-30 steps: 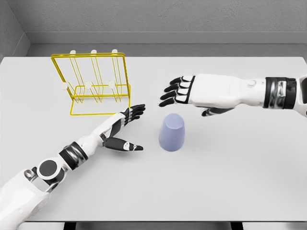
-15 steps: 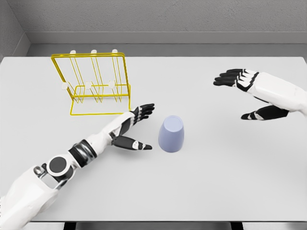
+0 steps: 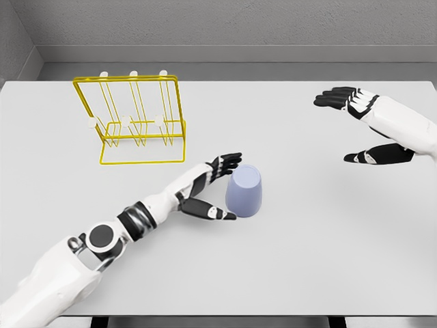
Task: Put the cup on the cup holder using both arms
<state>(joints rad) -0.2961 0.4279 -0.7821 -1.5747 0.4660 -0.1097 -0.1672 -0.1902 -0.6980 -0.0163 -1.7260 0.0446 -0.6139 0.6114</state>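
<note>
A pale blue cup stands upside down on the white table, near the middle. My left hand is right at the cup's left side, fingers spread open, thumb low in front and fingers behind the rim; no firm grasp shows. The yellow wire cup holder with white-tipped pegs stands at the back left, well apart from the cup. My right hand hovers open at the far right, away from the cup.
A grey wall runs behind the table's far edge. The table's front edge runs along the bottom of my view.
My left hand has slid right until it reaches the cup's side. My right hand pulled away from above the cup to the far right and rose slightly.
</note>
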